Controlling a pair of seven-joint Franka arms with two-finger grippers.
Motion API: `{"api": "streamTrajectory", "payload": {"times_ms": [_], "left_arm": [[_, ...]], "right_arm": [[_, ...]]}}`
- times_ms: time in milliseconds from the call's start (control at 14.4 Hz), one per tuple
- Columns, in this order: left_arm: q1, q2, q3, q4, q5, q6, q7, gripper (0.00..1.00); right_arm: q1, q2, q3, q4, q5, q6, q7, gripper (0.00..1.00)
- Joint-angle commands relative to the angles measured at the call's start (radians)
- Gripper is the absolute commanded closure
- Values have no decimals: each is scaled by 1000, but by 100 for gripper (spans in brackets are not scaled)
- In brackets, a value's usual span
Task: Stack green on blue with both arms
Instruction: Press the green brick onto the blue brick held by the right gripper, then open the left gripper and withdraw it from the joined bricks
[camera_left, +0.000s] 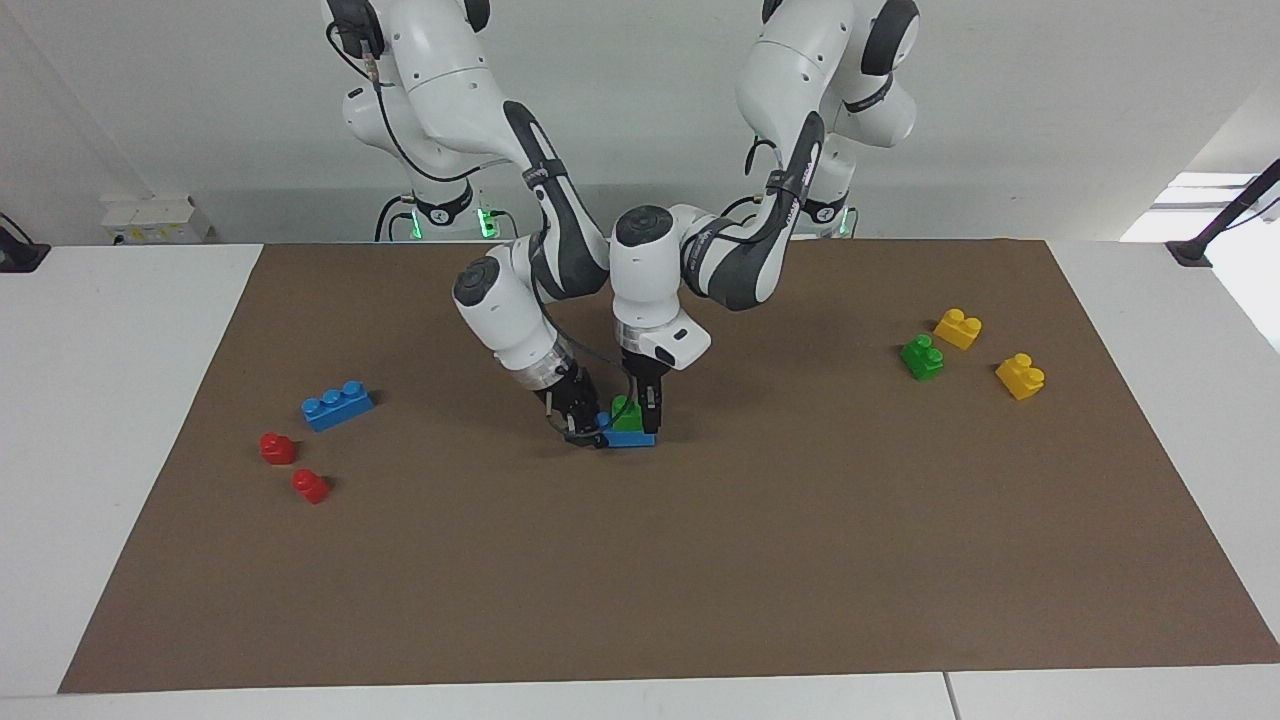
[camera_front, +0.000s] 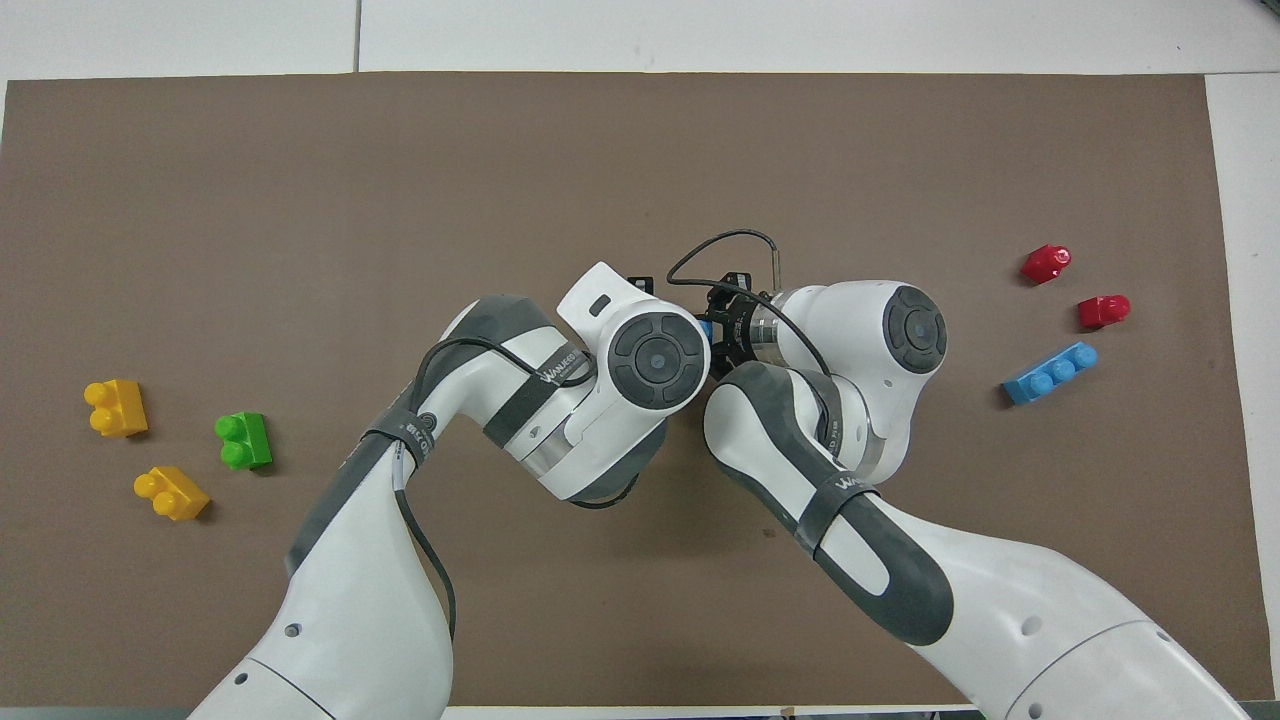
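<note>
Meeting at the centre of the brown mat (camera_left: 700, 560), both grippers work on one stack: you see a green brick (camera_left: 628, 414) seated on a blue brick (camera_left: 630, 437) that rests on the mat. Your left gripper (camera_left: 648, 412) is opening at the green brick. Your right gripper (camera_left: 583, 423) is closed on the blue brick's end. A second blue brick (camera_left: 337, 404) lies beside two red bricks (camera_left: 278, 447) toward the right arm's end. A second green brick (camera_left: 921, 356) lies beside two yellow bricks (camera_left: 957, 328) toward the left arm's end.
</note>
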Motion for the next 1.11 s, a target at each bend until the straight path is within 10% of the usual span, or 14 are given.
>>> {"api": "streamTrajectory", "payload": {"times_ms": [0,138,277,1038], "left_arm": [[-3,-38,12,-23,18,-14,-6,0],[23,-67,11,-32,18,-37,19,0],[49,-111,9,-47,18,-71,69,0],[207,-237,6,-53,11,-252,425,0]], "right_arm": [[-2,25,-7,-27,19,45,-17,97],[-2,25,-7,-27,19,43,-17,43],[-2,25,-7,-26,18,43,-15,20],[-95,16,-8,-21,18,-24,-113,6]]}}
